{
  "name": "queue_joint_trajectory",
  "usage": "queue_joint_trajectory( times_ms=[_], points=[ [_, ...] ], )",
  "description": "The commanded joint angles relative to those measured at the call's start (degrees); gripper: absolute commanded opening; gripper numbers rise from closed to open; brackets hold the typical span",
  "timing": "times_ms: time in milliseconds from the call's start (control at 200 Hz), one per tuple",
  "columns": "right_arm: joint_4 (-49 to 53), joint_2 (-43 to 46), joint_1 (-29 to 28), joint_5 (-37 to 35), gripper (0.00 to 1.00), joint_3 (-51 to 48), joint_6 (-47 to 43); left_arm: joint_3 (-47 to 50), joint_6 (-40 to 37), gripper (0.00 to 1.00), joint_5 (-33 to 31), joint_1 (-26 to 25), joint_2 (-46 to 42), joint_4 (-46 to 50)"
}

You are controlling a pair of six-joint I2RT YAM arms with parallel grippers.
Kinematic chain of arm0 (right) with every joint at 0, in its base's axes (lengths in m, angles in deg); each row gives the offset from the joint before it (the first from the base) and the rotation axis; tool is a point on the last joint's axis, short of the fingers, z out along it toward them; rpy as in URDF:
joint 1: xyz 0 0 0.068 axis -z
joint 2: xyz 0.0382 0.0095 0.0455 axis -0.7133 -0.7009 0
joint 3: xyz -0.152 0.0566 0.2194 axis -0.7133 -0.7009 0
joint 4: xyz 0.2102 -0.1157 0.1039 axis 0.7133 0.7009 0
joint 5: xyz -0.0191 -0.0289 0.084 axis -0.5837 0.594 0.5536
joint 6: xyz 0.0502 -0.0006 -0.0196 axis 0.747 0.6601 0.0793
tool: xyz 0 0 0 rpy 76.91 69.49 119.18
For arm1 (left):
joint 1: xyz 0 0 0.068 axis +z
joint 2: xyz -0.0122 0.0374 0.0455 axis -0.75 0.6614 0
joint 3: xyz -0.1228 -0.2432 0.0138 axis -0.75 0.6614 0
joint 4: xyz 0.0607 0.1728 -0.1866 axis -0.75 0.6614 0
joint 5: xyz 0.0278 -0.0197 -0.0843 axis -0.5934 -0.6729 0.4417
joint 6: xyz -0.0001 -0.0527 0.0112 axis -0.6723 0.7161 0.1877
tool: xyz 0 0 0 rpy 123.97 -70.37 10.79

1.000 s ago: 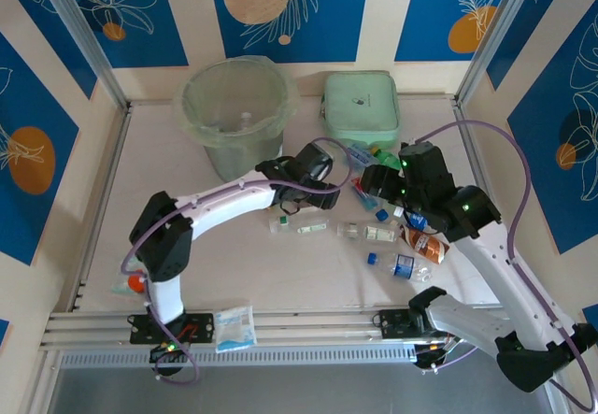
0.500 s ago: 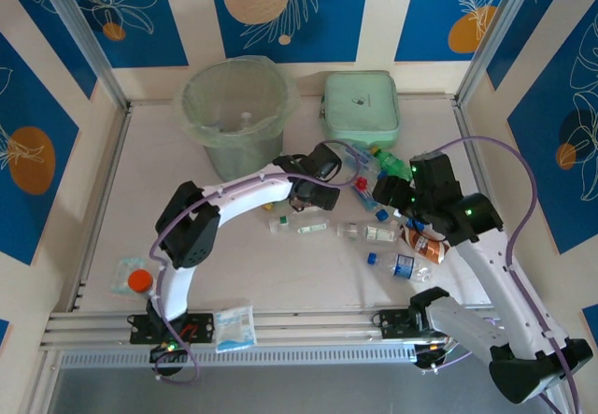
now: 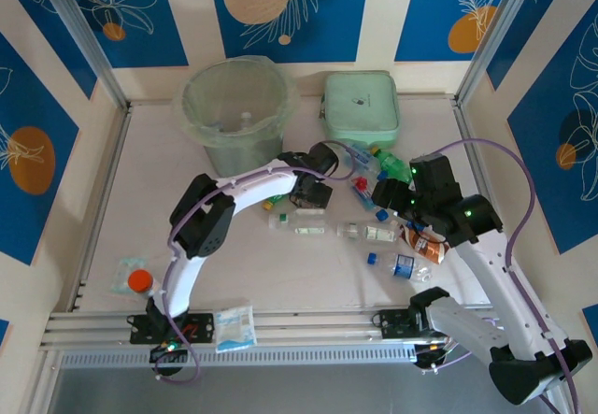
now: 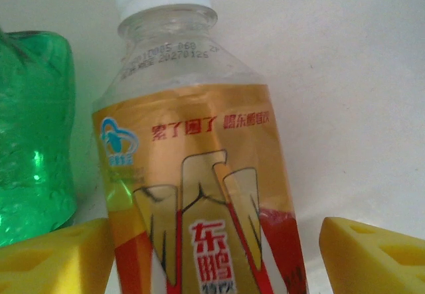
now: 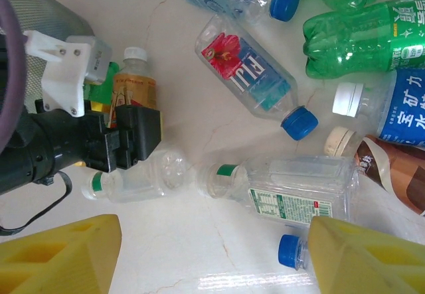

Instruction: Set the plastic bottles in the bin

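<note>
Blue panels with leaf prints wall in a pale desk [image 3: 140, 180]. At its far edge, left of centre, stands the bin [image 3: 234, 157], and a mint-green case [image 3: 361, 106] lies flat just beside it. The plastic bottles [image 3: 378, 234] lie scattered over the desk's right half, from the middle toward the right edge. The left end effector [image 4: 212, 254] stands spread either side of an orange-labelled bottle [image 4: 199, 174] with a white cap, with a gap showing on one side. A green bottle [image 4: 33, 128] lies just beside that one. The right end effector [image 5: 216, 254] hovers, spread wide, above a clear green-labelled bottle [image 5: 285, 191] lying on the desk.
</note>
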Motion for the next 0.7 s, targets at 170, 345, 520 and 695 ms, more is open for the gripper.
queue_joint_trajectory(
  times_ms=[170,345,520,695],
  points=[
    [1.38,1.10,0.28,0.77,0.74,0.36,0.08,-4.91,1.51,0.69,1.31,0.50,3.88,3.97],
    [1.47,1.21,0.34,0.20,0.74,0.88,-0.12,-5.05,1.54,0.61,2.49,0.37,2.21,4.03],
    [1.20,2.02,0.81,-0.24,0.74,1.32,-0.40,-5.56,2.06,0.60,3.60,-0.77,-2.64,5.86],
    [1.30,2.30,2.50,-0.50,0.74,1.50,-1.05,-9.47,0.63,0.60,3.17,-3.41,-11.53,9.20]
  ],
)
